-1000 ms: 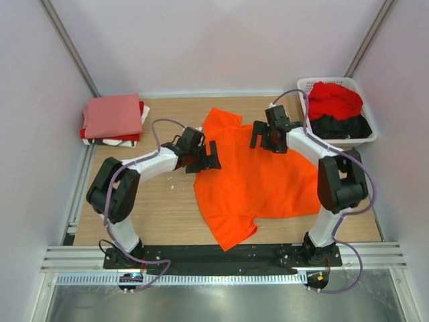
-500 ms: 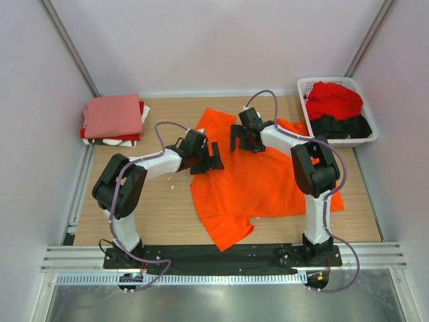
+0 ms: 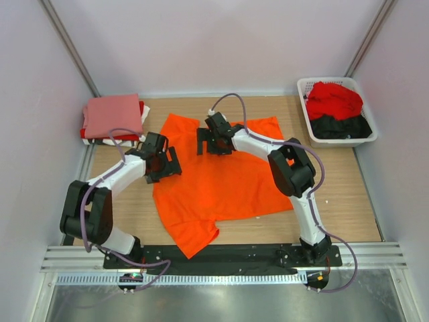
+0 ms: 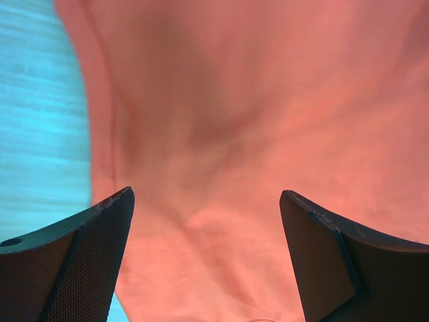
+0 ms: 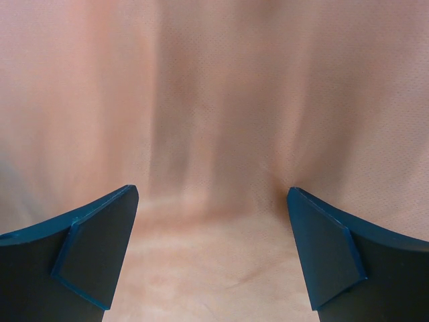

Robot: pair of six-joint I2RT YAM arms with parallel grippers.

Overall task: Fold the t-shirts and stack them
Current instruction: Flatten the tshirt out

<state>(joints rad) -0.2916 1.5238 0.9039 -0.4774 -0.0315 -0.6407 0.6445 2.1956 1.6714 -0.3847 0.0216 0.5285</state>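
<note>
The bright orange t-shirt lies spread flat on the wooden table, one sleeve hanging towards the near edge. My left gripper is open and presses down on the shirt's left edge; the cloth fills the gap between its fingers. My right gripper is open and presses on the shirt near its far edge, cloth filling that view. A folded salmon-pink shirt tops a stack with red and white ones at the far left.
A white slatted basket at the far right holds a crumpled red shirt and a black one. Grey walls close in the table on three sides. A metal rail runs along the near edge.
Both grippers have moved left across the table, and the orange shirt has slid left with them and now lies flatter. The right arm is stretched further left.
</note>
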